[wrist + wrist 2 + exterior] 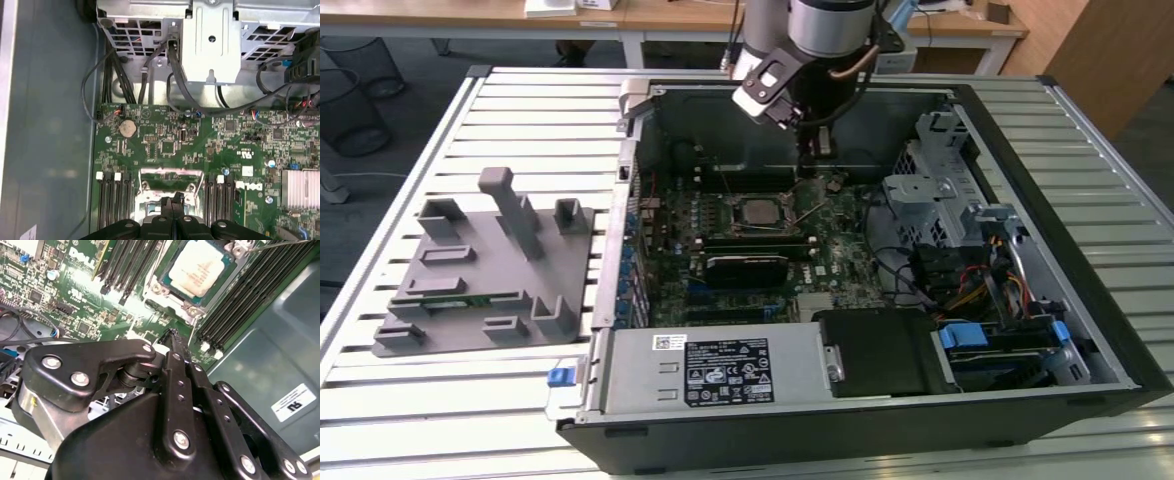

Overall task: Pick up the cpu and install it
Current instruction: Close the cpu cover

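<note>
The pincer hangs tip-down inside an open computer case. Its two fingers are pressed flat together with nothing between them (in both wrist views the tips meet in a single seam).

In the exterior view the tips sit over the green motherboard, toward twelve o'clock of the board. The cpu, a small silver-grey square, lies flat in its socket at about seven o'clock from the tips, near them but not touching. In the second wrist view the cpu sits level within the socket frame, between banks of black memory slots.

A black block lies at six o'clock from the chip. A grey parts tray rests on the slatted table at nine o'clock of the case.

As things lie, the pick-up and placing look done, and the work seems to stand at the securing end of the install. A thin wire lever appears to stand free beside the socket. I cannot tell whether the cover plate is clamped.

Any move from here calls for slow, small travel, since the closed tips are close to the lever, the slots and the chip's top.
</note>
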You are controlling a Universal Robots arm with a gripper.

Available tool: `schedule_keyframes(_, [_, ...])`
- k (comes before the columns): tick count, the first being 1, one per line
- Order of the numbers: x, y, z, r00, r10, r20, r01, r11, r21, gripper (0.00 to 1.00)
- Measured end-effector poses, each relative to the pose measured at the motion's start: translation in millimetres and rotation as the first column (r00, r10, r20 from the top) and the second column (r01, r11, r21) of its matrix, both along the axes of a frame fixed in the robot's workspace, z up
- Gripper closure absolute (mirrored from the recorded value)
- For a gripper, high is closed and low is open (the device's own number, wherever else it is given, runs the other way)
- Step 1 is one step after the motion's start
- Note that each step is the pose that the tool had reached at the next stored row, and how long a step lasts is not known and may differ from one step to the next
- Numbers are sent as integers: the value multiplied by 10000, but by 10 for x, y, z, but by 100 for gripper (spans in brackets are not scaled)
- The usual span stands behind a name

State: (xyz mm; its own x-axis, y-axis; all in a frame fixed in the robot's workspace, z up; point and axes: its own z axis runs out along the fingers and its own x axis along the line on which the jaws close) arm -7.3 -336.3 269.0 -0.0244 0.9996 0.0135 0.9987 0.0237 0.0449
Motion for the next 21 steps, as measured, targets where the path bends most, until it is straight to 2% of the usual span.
schedule_keyframes(4, [62, -2, -8, 10000, 1, -56, -1, 10000, -3, 89])
schedule_keyframes(21, [165, -2, -40, 10000, 1, -67, -1, 10000, -1, 89])
